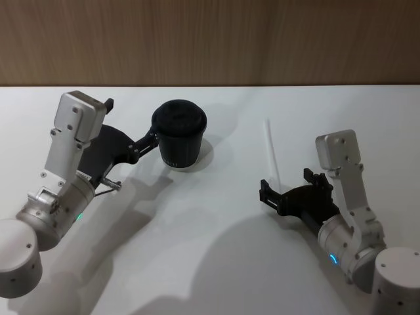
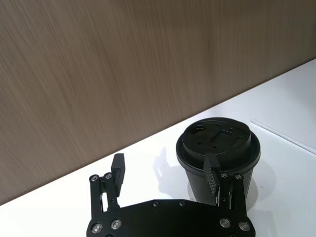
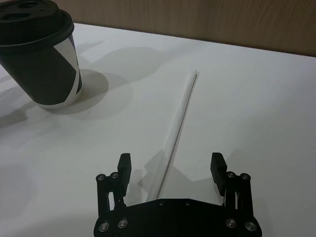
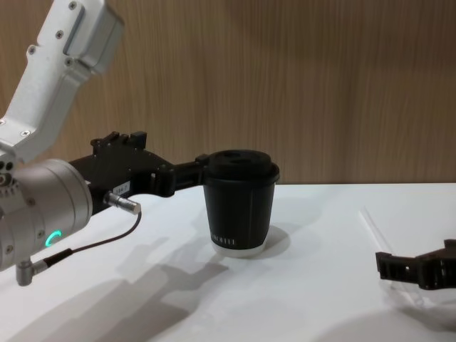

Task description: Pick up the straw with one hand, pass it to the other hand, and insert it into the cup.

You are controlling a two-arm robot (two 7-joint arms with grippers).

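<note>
Since the straw (image 3: pixel 178 116) lies ungrasped on the table (image 1: pixel 354 111), nothing is done yet: the right gripper (image 3: pixel 171 158) gapes wide around it, and the left gripper (image 2: pixel 164 163) sits open, empty, beside the cup (image 1: pixel 178 134).

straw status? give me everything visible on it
The straw is thin, straight, white and slightly translucent, plastic by the look. It lies flat on the white table, on the robot's right, well apart from the cup. Its near end sits between the open fingers of the right hand, which straddles it. No finger visibly touches it.
</note>
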